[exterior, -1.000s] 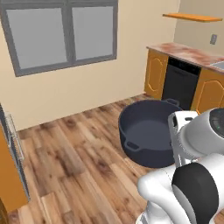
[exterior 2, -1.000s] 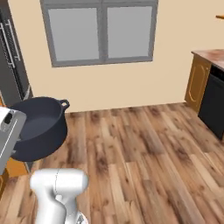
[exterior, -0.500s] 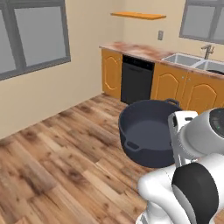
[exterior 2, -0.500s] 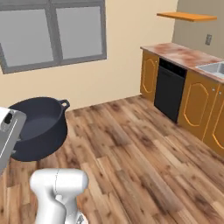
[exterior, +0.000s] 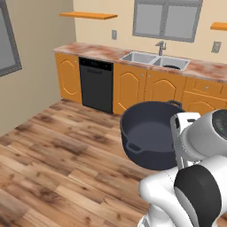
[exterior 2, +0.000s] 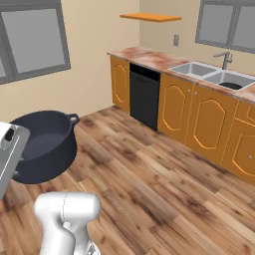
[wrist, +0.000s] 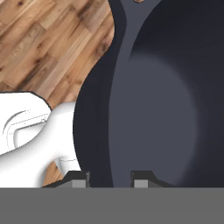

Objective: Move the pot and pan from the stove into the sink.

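Gripper: the two dark finger tips sit one on each side of the wall of the deep round dark navy-grey pot, so I read it as clamped on the rim. The pot hangs in the air over the wood plank floor, carried just in front of the arm, tilted so its empty inside faces the base cameras.

What changed: over the last second the whole background swung. A second ago both base views faced a window wall; now the counter run is ahead. That is the base turning, not the scene moving. The pot keeps the same spot beside the arm in both base views, so the grip held through the turn.

Meaning for the task: pot is off the stove and in transit, and the light grey steel double-basin sink is now in the line of travel. The pan is already moved, judging by the dark round thing in the right basin.

Room, taking the sink as landmark:
- Between the pot and the sink: bare floor, nothing in the way.
- Below the sink: orange cabinet doors; the counter's front edge is what the pot's bottom must clear.
- Left of the sink: black dishwasher panel under the mottled pink countertop.
- Behind the sink: grey angular faucet, the one upright snag for a wide pot over the basins.
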